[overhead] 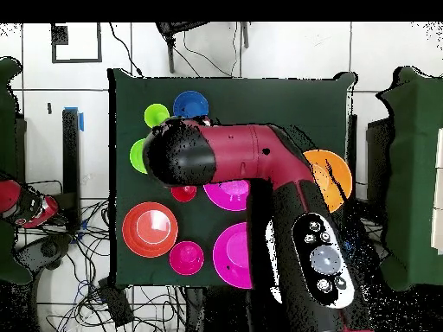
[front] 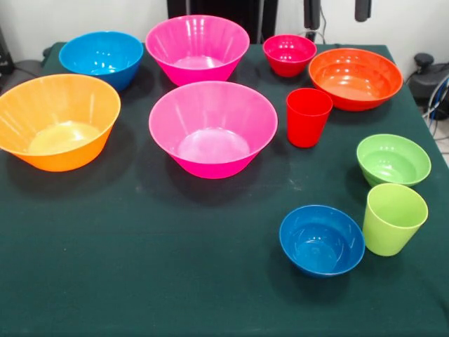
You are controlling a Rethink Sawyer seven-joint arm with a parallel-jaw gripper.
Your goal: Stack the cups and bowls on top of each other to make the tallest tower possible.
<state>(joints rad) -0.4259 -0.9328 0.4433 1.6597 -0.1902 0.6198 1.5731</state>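
Tabletop (front: 140,281): dark green cloth, every piece standing separately on it, open side up; nothing stacked.
Red cup (front: 308,116): upright near the middle, just beside the front pink bowl (front: 212,128) and just in front of the wide red-orange bowl (front: 355,77).
Lime-green cup (front: 393,218): upright at the near right in the front view, just beside the small blue bowl (front: 322,239) and just in front of the small green bowl (front: 393,159).
Small red bowl (front: 289,54): at the far side, between the rear pink bowl (front: 197,48) and the red-orange one.
Mid-sized blue bowl (front: 102,58): far left in the front view.
Yellow-orange bowl (front: 57,120): left edge, in front of the mid-sized blue one.
Arm (overhead: 285,216): in the overhead view it reaches over the middle of the cloth, covering several pieces.
Gripper (front: 337,10): only two dark tips at the top edge of the front view, well above the pieces; it is open.
Surroundings: white wall behind, cables at the right edge.
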